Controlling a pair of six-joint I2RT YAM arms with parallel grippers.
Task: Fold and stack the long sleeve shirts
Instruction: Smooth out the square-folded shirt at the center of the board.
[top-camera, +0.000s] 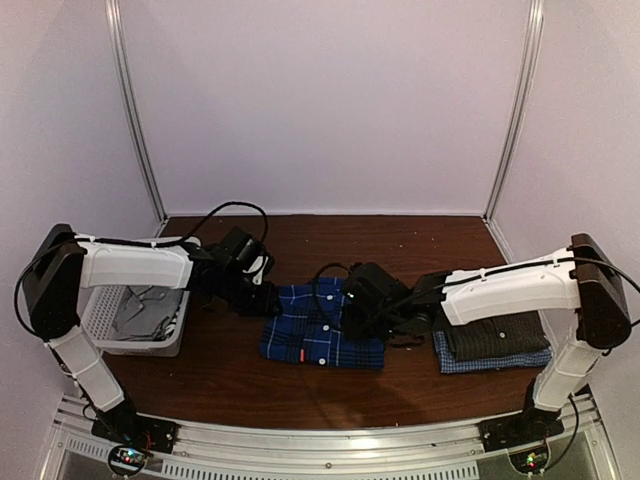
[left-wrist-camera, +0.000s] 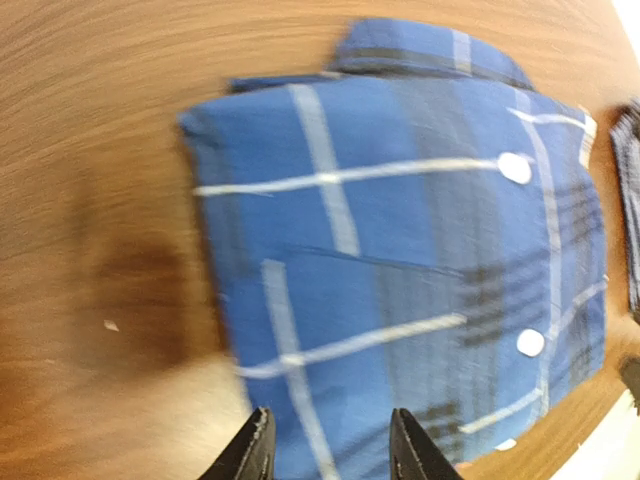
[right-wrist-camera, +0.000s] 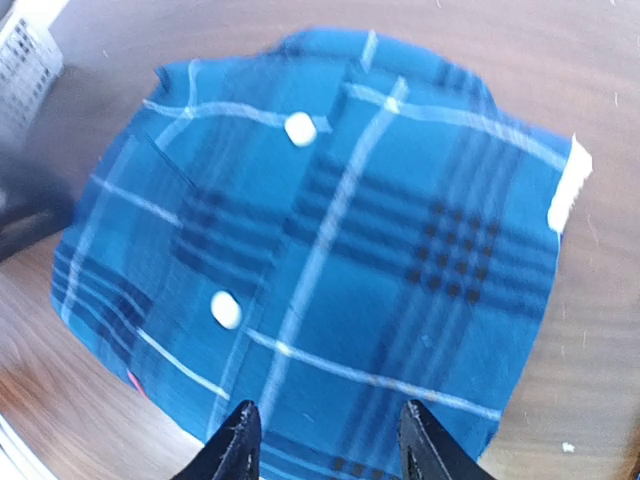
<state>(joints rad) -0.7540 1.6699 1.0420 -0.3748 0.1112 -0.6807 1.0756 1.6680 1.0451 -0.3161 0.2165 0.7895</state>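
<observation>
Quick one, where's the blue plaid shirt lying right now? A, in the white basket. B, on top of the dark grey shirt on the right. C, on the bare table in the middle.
C: the blue plaid shirt lies folded on the table, apart from the dark grey shirt and the basket.

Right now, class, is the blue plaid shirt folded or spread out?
Folded: the blue plaid shirt lies as a compact rectangle, buttoned front up, no sleeves showing.

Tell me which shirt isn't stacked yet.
The blue plaid shirt, folded alone at centre; the dark grey shirt lies atop the pale blue shirt at right.
</observation>
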